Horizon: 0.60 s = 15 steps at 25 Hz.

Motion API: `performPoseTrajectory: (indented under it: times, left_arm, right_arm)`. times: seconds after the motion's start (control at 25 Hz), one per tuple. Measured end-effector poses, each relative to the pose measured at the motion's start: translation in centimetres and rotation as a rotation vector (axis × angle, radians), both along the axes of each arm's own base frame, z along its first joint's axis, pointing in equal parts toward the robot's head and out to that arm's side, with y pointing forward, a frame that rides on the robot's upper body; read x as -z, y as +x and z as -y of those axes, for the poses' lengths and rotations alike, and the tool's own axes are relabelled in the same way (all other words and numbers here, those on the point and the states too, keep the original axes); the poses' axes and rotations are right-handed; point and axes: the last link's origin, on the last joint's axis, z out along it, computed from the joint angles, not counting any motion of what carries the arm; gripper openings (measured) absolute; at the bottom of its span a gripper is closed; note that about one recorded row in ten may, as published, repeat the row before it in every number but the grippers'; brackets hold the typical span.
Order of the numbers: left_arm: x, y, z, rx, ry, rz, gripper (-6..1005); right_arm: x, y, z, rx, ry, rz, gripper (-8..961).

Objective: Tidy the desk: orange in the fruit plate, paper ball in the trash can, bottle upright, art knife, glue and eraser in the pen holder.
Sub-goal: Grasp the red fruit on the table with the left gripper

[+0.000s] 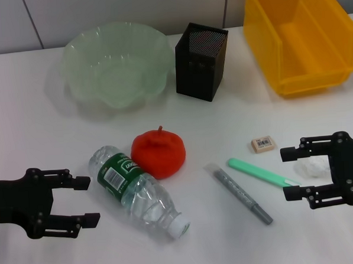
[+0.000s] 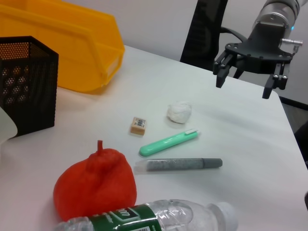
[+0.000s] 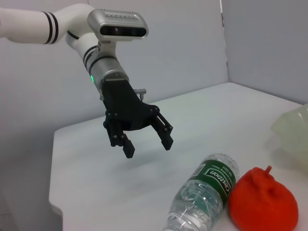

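Note:
The red-orange orange (image 1: 158,153) sits mid-table, touching the bottle (image 1: 138,190), which lies on its side with its cap toward me. My left gripper (image 1: 88,201) hovers open just left of the bottle. To the right lie the grey glue stick (image 1: 239,194), the green art knife (image 1: 261,172) and the small eraser (image 1: 263,143). The white paper ball (image 1: 313,168) shows between the fingers of my open right gripper (image 1: 287,174), which the left wrist view shows raised above the table (image 2: 250,83). At the back stand the fruit plate (image 1: 117,64), the pen holder (image 1: 201,61) and the yellow trash can (image 1: 302,37).
A white table (image 1: 47,144) carries everything, with a wall behind it. A dark chair (image 2: 207,29) stands beyond the table's far edge in the left wrist view.

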Motion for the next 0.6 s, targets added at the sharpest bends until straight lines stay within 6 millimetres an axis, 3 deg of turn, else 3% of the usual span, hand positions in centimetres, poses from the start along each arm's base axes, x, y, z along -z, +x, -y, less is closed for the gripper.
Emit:
performPoseTrajectory:
  times: [0.6]
  left_arm:
    - [-0.09,-0.16,-0.21,-0.016,0.019,-0.004,785]
  right_arm:
    - [0.23,-0.17,-0.13,-0.004,-0.001,-0.005,724]
